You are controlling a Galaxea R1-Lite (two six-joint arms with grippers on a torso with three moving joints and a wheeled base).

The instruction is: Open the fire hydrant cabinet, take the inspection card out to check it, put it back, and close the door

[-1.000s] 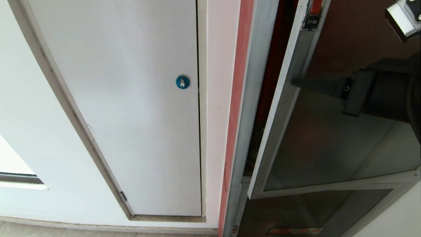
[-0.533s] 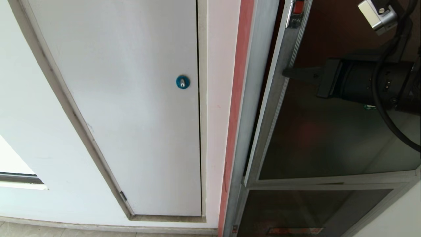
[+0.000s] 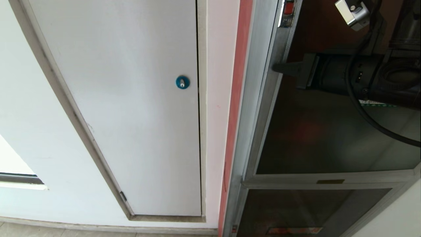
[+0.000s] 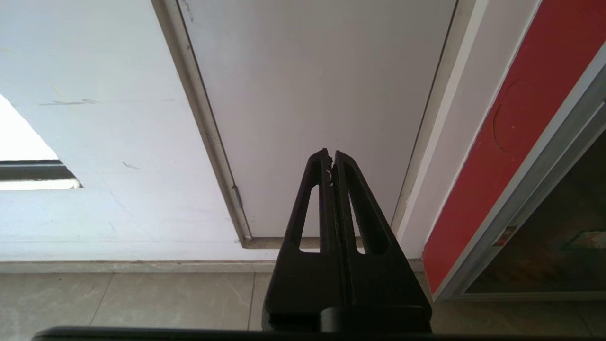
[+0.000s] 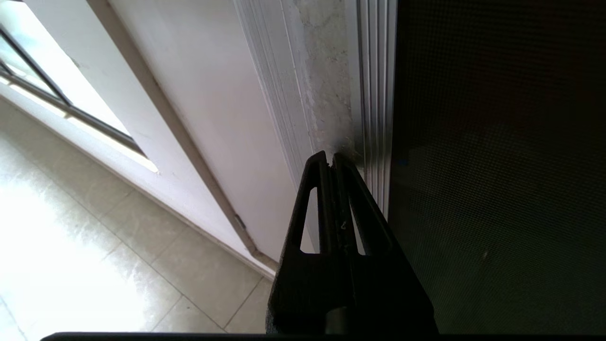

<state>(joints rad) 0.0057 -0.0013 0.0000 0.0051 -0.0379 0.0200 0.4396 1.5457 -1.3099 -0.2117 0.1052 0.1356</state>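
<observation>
Where the fire hydrant cabinet (image 3: 255, 98) fills the wall's right side, the door (image 3: 329, 131) lies flush in its frame, long axis vertical, beside the white panel door (image 3: 131, 98). The right gripper (image 3: 276, 68), fingers pressed together, points at its latch-side edge; the left gripper (image 4: 330, 156) hangs low, pressed together.

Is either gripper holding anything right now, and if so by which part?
Nothing is held. The right gripper is shut and empty, tips at the door frame's edge; the left gripper is shut and empty too.
</observation>
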